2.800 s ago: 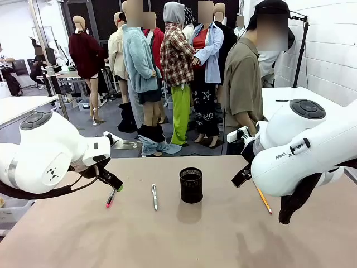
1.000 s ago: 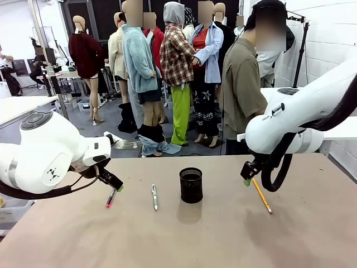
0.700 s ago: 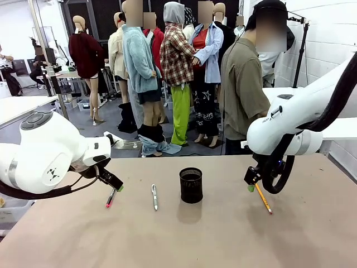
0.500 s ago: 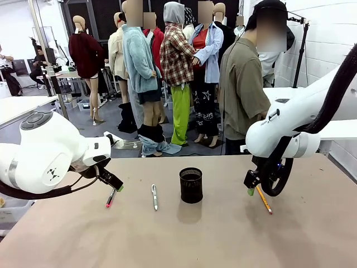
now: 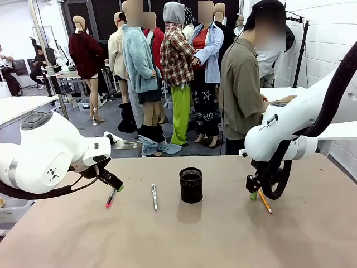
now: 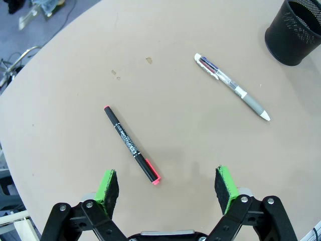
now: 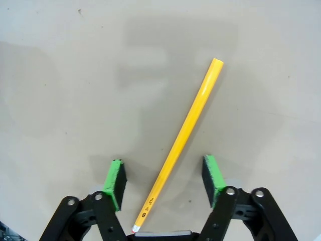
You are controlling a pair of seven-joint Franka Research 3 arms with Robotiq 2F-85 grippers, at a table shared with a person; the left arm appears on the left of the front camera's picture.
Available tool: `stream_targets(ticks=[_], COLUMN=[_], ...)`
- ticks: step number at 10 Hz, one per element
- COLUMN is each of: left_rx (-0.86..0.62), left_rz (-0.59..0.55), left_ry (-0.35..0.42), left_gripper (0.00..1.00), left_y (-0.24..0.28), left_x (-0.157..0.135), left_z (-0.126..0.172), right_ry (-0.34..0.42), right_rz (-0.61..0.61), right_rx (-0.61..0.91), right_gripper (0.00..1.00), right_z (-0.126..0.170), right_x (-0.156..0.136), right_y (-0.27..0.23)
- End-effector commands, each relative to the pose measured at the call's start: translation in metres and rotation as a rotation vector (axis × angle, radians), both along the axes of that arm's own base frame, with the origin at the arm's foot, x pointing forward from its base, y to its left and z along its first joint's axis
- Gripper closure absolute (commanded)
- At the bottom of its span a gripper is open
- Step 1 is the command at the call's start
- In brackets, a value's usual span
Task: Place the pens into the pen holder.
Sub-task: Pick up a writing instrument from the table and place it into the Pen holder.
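On my front camera the left gripper [image 5: 113, 183] hangs low over the table [image 5: 167, 240], out at about 9 o'clock from the pen holder [image 5: 191, 185]. Its fingers are spread wide and grasp nothing. Through the left wrist camera I see the red and black pen [image 6: 131, 144] lying flat just ahead of the green pads [image 6: 108, 185]. It runs from 11 o'clock to 5 o'clock, with its pink-tipped end nearest the gripper, and it touches neither pad. The silver-white pen [image 6: 231, 86] lies well apart from it at roughly 2 o'clock, also flat, and the black mesh holder fills the picture's 1 o'clock corner. From the front, the silver-white pen lies just at 9 o'clock of the holder, which stands upright in the middle of the table with nothing visible sticking out of it. At 3 o'clock from the holder my right gripper [image 5: 254, 188] is down at the table surface over the far end of the orange-yellow pencil [image 5: 264, 201]. The right wrist camera shows that pencil slanting from 7 o'clock to 1 o'clock between the two pads. The fingers are closing, with a gap on either side, so nothing is grasped. A person [image 5: 242, 84] stands at 12 o'clock beyond the far edge, side-on to the table.
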State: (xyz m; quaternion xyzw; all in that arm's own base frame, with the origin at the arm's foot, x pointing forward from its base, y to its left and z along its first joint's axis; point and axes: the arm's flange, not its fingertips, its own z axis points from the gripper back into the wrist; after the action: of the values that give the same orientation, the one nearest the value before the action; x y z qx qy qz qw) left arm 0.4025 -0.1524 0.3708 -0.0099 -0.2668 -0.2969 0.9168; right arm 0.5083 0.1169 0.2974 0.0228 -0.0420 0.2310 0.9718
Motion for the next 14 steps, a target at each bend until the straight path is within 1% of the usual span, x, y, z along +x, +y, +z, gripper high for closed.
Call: stream_targets(ticks=[1,2,3,8,9,10,11,12,13,14], left_rx=[-0.002,-0.002,-0.002,-0.002,-0.002,-0.002,-0.002,-0.002,-0.002,-0.002], left_rz=[0.003,0.003,0.003,0.003,0.003,0.003,0.003,0.003,0.003,0.003], left_ry=[0.000,0.000,0.000,0.000,0.000,0.000,0.000,0.000,0.000,0.000], left_gripper=[0.00,0.00,0.00,0.00,0.00,0.00,0.00,0.00,0.00,0.00], left_y=[0.001,0.001,0.001,0.001,0.001,0.001,0.001,0.001,0.001,0.001], left_x=[0.000,0.000,0.000,0.000,0.000,0.000,0.000,0.000,0.000,0.000], left_z=[0.000,0.000,0.000,0.000,0.000,0.000,0.000,0.000,0.000,0.000], right_ry=[0.020,0.028,0.038,0.063,0.058,0.041,-0.013,-0.072,-0.125,-0.200], right_rz=[-0.017,-0.016,-0.011,0.071,0.117,0.192,0.307,0.395,0.458,0.527], right_rx=[-0.032,-0.034,-0.032,-0.094,-0.075,-0.012,0.073,0.131,0.187,0.243], right_gripper=[0.73,0.93,1.00,1.00,1.00,1.00,1.00,1.00,1.00,1.00], right_z=[-0.001,-0.001,0.000,0.012,0.018,0.026,0.036,0.046,0.056,0.067], right_x=[0.003,0.003,0.004,0.001,-0.001,-0.003,-0.006,-0.008,-0.009,-0.011], right_y=[0.002,0.003,0.003,0.020,0.023,0.022,0.018,0.013,0.010,0.011])
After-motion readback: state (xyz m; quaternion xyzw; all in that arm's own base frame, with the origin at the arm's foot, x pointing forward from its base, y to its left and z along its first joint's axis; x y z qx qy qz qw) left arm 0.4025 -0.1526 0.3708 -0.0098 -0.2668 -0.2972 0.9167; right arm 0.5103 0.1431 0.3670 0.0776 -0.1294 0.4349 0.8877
